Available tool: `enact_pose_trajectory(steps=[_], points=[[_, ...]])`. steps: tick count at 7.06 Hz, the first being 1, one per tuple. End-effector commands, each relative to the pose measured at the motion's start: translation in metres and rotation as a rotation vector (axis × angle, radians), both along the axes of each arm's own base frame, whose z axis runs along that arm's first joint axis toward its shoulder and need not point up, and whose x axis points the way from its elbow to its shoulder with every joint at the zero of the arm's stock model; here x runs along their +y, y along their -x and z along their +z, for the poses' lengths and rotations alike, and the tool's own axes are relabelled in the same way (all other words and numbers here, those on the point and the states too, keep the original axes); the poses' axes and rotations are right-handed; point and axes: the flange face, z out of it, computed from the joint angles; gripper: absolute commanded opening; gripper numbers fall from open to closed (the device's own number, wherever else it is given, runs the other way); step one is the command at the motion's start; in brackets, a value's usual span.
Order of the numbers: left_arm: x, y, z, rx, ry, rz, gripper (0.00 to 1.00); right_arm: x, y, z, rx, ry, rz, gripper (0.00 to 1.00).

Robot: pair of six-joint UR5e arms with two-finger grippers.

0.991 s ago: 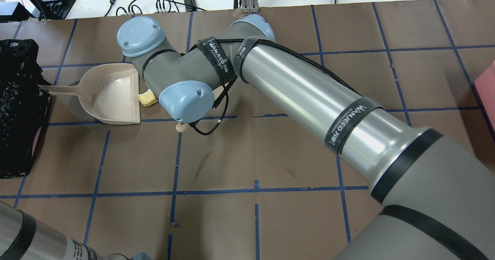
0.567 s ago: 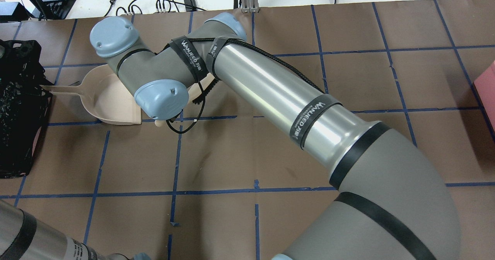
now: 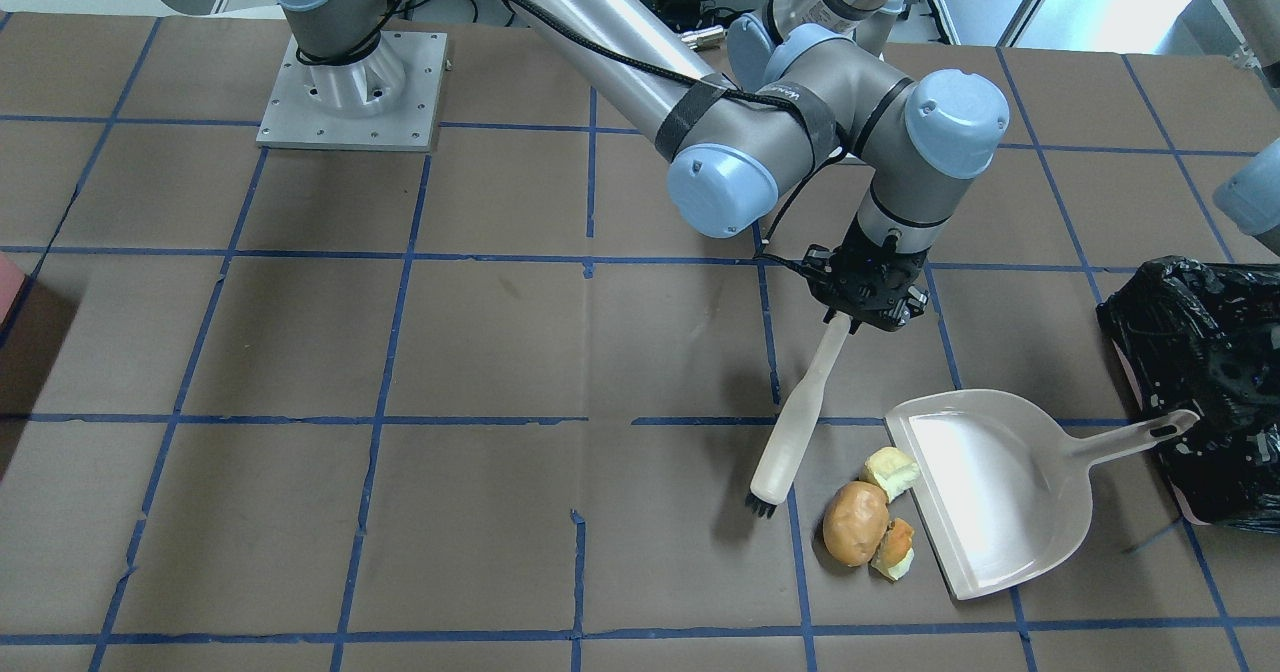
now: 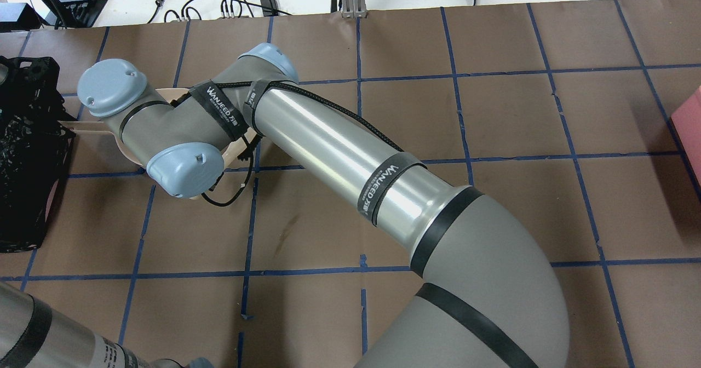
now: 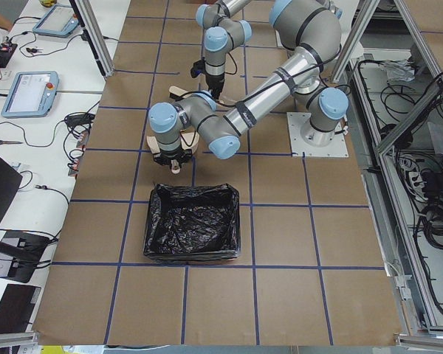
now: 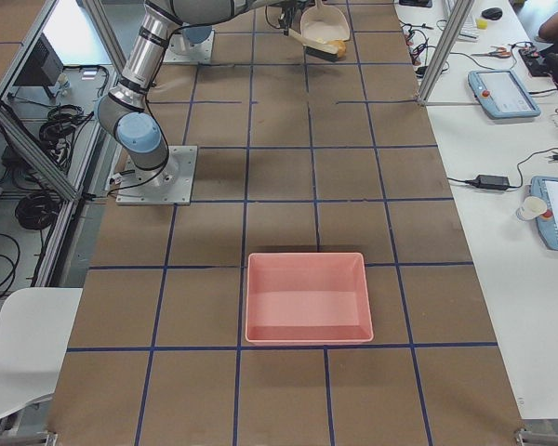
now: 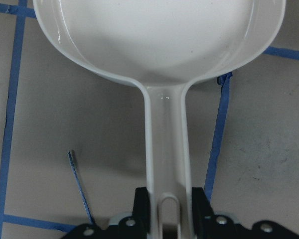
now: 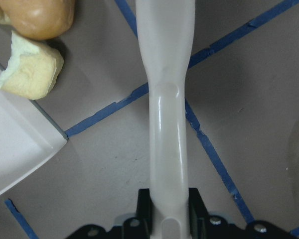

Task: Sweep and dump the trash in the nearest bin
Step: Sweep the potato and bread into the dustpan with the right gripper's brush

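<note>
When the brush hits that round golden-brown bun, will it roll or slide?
Likely rolls: the bun looks rounded and smooth-skinned, so it may wander rather than slide. It sits against a bread chunk near the dustpan lip, which may check it. Probably light, so the brush should need only a gentle stroke.

In the front-facing view, you find the dustpan (image 3: 985, 492) at lower right, its handle running right toward the bin (image 3: 1200, 372) at the right edge. Just left of the pan's lip lie the bun (image 3: 855, 537), the upper bread chunk (image 3: 890, 472) and the lower bread chunk (image 3: 893, 549), seemingly touching one another. The brush (image 3: 795, 432) slants further left, bristles lowest. In the right-side view the tray (image 6: 307, 297) sits lower centre, well apart.
</note>
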Motion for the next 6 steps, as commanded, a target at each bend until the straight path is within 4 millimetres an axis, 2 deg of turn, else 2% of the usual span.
enact_pose_trajectory(steps=[1,2,3,5,6], points=[[0.0,0.0,-0.001,0.0,-0.001,-0.005,0.06,-0.017,-0.011,-0.028,0.006,-0.004,0.037,0.01],[0.0,0.0,0.0,0.0,0.001,-0.003,0.06,-0.023,-0.016,-0.04,0.008,-0.006,0.048,0.01],[0.0,0.001,0.001,0.002,0.002,-0.006,0.06,-0.03,-0.015,-0.041,0.006,-0.002,0.059,0.01],[0.001,0.001,0.004,-0.002,0.005,-0.001,0.06,-0.038,-0.011,-0.029,-0.003,0.018,0.217,0.02],[0.001,0.001,0.004,-0.002,0.007,0.0,0.06,-0.043,-0.008,-0.032,-0.005,0.013,0.346,0.02]])
